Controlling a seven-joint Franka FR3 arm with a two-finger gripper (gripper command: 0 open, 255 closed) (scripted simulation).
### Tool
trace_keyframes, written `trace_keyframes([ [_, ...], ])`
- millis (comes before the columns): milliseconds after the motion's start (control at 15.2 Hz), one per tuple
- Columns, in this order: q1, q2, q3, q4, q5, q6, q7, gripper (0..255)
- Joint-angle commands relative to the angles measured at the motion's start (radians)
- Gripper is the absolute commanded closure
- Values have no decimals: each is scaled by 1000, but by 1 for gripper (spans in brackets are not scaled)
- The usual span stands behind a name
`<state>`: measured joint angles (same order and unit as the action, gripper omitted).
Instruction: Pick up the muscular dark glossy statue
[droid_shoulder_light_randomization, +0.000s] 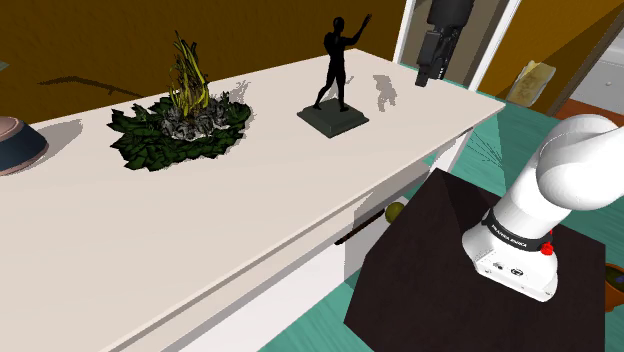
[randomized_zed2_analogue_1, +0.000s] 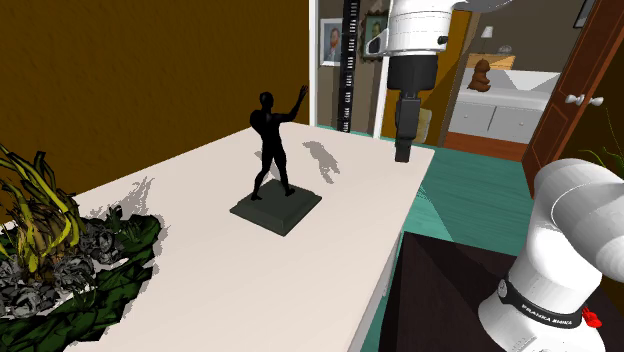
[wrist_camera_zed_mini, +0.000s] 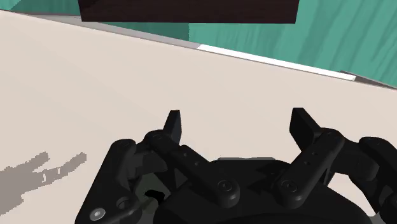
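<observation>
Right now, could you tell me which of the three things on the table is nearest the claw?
The black statue of a standing figure on a square base; the leafy plant and the bowl sit farther off.

A long cream worktop (droid_shoulder_light_randomization: 200, 235) runs along a plain brown wall (droid_shoulder_light_randomization: 90, 40) above a teal floor (droid_shoulder_light_randomization: 310, 325), and past its far end a white door frame (droid_shoulder_light_randomization: 406, 35) stands near a white cabinet (randomized_zed2_analogue_1: 500, 118) and a brown panelled door (randomized_zed2_analogue_1: 590, 80).
</observation>
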<state>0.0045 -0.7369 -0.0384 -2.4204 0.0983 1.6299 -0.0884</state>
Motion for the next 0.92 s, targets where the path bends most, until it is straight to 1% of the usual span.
trace_keyframes([
  [0,0,0,0,0,0,0,0,0],
  [396,-14,227,11,199,-30,53,30,0],
  [858,-29,480,19,477,-72,56,71,0],
])
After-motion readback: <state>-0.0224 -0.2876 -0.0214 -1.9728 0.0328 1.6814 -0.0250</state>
